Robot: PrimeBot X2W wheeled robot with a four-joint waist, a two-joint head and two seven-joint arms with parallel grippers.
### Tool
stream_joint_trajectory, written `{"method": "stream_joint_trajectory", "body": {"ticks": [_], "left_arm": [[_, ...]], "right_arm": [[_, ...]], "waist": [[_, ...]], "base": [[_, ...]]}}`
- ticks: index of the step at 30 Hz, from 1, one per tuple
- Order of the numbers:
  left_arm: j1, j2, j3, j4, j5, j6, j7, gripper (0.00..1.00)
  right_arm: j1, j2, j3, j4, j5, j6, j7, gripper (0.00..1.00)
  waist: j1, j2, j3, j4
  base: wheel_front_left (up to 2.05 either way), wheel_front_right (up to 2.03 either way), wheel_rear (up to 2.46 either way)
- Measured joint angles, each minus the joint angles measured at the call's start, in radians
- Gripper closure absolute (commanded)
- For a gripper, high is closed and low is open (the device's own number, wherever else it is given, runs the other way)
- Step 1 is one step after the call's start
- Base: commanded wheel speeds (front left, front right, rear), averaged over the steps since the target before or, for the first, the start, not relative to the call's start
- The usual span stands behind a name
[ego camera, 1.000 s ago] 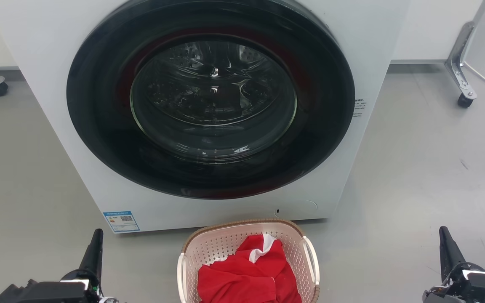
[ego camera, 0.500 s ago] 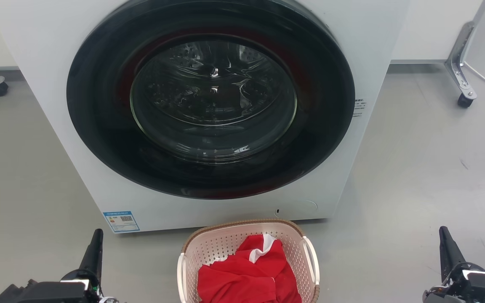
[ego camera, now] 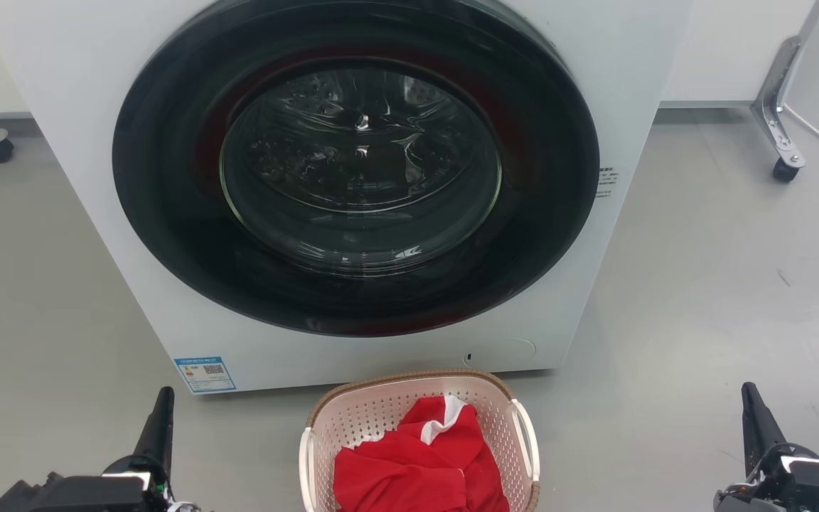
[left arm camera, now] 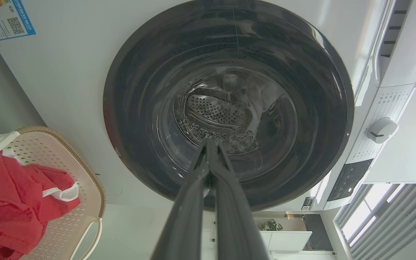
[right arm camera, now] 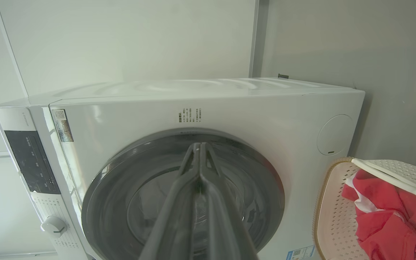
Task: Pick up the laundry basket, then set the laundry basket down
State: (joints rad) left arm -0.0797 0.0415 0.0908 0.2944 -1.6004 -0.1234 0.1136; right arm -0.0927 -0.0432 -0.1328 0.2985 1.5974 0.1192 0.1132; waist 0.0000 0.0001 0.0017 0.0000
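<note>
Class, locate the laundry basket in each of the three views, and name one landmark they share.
Head view: laundry basket at bottom centre.
Left wrist view: laundry basket at lower left.
Right wrist view: laundry basket at lower right.
Shared landmark: the washing machine's round dark door, near it in every view.

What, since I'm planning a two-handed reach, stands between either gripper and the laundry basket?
Nothing visible does. Just floor separates the left gripper and the right gripper from the laundry basket between them; the washing machine stands behind the basket.
</note>
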Motion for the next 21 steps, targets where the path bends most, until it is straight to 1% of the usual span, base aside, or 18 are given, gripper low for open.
{"method": "stream_joint_trajectory", "body": {"ticks": [21], "left_arm": [[0.0,0.0,0.0,0.0,0.0,0.0,0.0,1.0]], "right_arm": [[0.0,0.0,0.0,0.0,0.001,0.0,0.0,1.0]], "waist": [[0.0,0.0,0.0,0.0]], "base": [[0.0,0.0,0.0]]}}
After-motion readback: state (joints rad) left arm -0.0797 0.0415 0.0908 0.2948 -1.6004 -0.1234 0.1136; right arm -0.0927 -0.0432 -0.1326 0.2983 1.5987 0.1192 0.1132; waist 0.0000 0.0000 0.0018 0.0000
